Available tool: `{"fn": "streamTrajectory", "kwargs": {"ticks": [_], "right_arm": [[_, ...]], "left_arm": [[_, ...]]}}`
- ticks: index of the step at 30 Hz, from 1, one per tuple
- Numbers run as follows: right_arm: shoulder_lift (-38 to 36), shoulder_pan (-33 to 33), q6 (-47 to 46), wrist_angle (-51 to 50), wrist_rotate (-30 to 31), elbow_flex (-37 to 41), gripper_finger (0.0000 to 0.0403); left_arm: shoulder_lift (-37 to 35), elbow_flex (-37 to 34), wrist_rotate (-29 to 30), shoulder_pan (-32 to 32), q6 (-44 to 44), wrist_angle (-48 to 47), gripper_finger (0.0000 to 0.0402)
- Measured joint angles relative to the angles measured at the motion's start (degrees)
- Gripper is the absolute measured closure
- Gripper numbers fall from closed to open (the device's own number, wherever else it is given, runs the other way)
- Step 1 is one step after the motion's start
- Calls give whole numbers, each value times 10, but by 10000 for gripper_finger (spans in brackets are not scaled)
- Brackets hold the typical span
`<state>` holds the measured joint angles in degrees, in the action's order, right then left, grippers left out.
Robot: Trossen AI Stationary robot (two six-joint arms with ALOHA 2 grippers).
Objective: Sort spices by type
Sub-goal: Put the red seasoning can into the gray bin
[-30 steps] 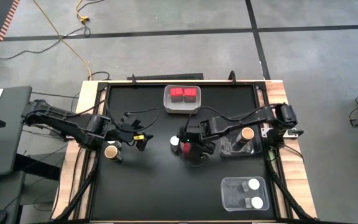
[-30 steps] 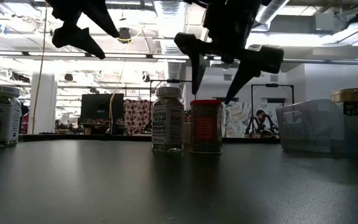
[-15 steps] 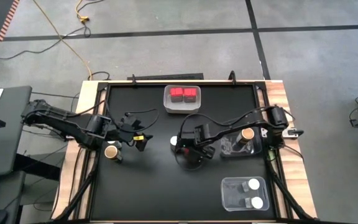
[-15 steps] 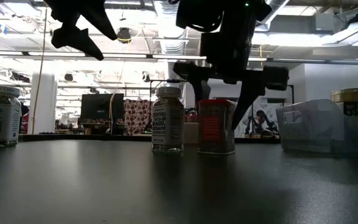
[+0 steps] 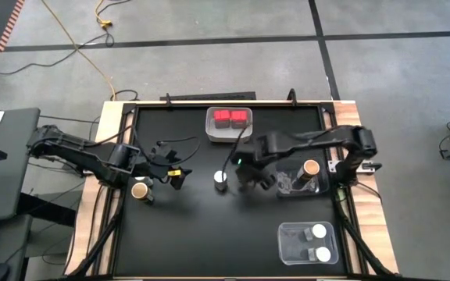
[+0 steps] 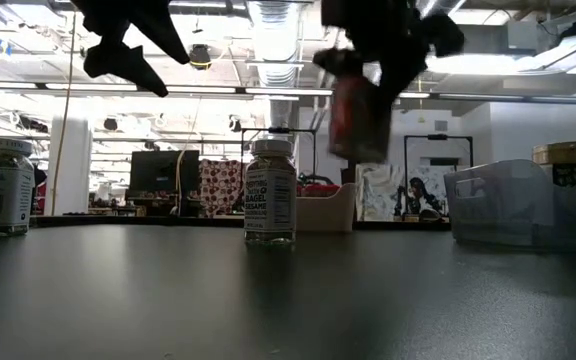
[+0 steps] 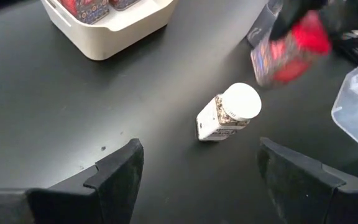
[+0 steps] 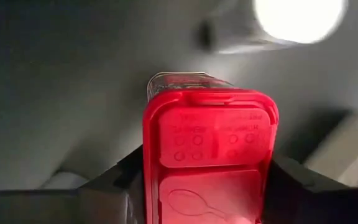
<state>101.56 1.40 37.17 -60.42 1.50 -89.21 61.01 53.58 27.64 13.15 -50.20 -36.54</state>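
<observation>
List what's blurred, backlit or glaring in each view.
Low view: bright ceiling lights silhouette both arms, and the lifted red spice box smears with motion. Left wrist view: the same box is blurred, while the white-lidded jar is sharp. Right wrist view: the jar's lid glares white and soft; the red lid is crisp. High view: evenly lit.

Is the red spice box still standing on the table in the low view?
No: the red spice box hangs in the air, held by the right gripper, well above the table.
</observation>
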Motion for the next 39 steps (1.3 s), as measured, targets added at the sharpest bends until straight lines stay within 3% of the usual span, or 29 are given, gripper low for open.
{"fn": "streamTrajectory", "kwargs": {"ticks": [8, 21, 29, 39], "right_arm": [[-25, -119, -94, -1, 23, -82, 171], [195, -212, -33, -40, 21, -302, 171], [244, -250, -54, -64, 14, -310, 171], [244, -257, -106, -43, 8, -306, 171]], "left_arm": [[0, 0, -41, -42, 32, -1, 106], [0, 0, -49, -80, 92, -8, 107], [0, 0, -49, -81, 93, -35, 106], [0, 0, -42, -81, 113, -36, 106]]}}
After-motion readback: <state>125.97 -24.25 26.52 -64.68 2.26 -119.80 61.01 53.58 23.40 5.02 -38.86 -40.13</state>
